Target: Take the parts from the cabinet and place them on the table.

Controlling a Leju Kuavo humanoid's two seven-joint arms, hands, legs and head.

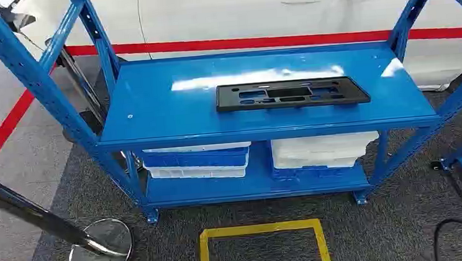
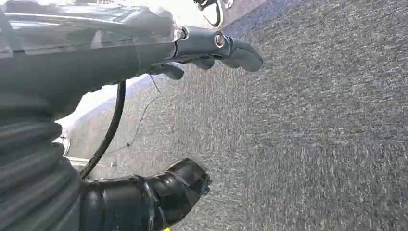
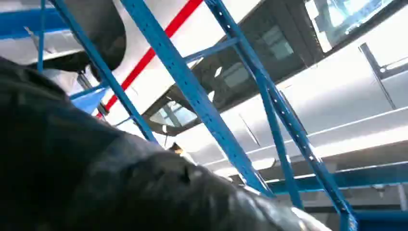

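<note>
1. Part [image 1: 292,94]: one flat black plastic panel with cut-out slots lies lengthwise on the upper shelf [image 1: 170,104] of the blue cabinet [image 1: 44,89], a little toward three o'clock from the shelf's middle, touching nothing else.
2. Step in hand, as I judge it: the approach. The part is not yet grasped, and no arm reaches over the shelf in the head view.
3. Left hand [image 2: 202,53] hangs over the grey carpet [image 2: 327,134]; its fingers are loosely extended and hold nothing.
4. Right hand: its wrist view looks past a dark blurred cover at blue uprights, so I cannot tell how its fingers lie.
5. Next move likely calls for raising an arm to twelve o'clock over the shelf and getting fingers under a long edge, since the thin panel lies flat on the metal.
6. Count: one black part; two stacks of bins on the lower shelf, blue-and-white [image 1: 196,160] toward nine o'clock, white [image 1: 323,150] toward three.
7. One yellow floor outline [image 1: 261,230] lies at six o'clock, and one chrome post base [image 1: 99,250] at seven.
</note>
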